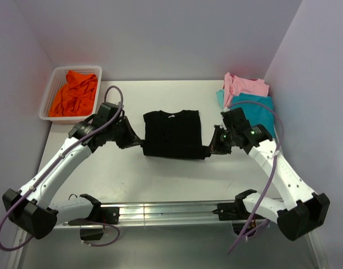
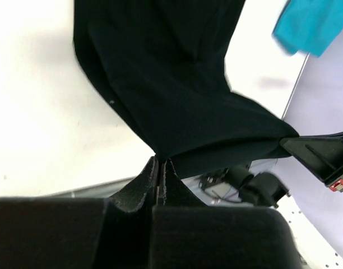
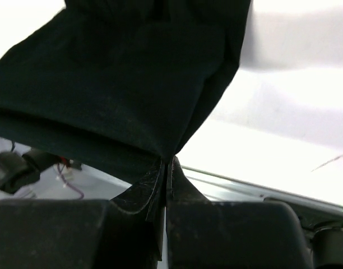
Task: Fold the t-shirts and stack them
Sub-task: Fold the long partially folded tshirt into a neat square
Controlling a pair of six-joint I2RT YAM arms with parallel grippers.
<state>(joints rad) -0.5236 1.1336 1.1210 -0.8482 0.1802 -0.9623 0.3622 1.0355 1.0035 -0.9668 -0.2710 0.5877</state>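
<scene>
Black tee (image 1: 172, 133) lies right of basket (image 1: 46, 103); left gripper (image 1: 139, 143) pinches its basket-side near corner, right gripper (image 1: 212, 150) pinches far-side near corner; likely to tension hem for even fold; pink tee (image 1: 247, 85) and teal tee (image 1: 256, 110) stacked farther right.

One black t-shirt (image 1: 171, 133), one pink t-shirt (image 1: 247, 86), one teal t-shirt (image 1: 258, 109), one orange t-shirt (image 1: 75, 92), one basket (image 1: 49, 95), two claws (image 1: 140, 143) (image 1: 211, 150).

Black t-shirt (image 2: 171, 84) corner pinched in closed left jaws; teal t-shirt (image 2: 311, 25) beyond, top right.
</scene>
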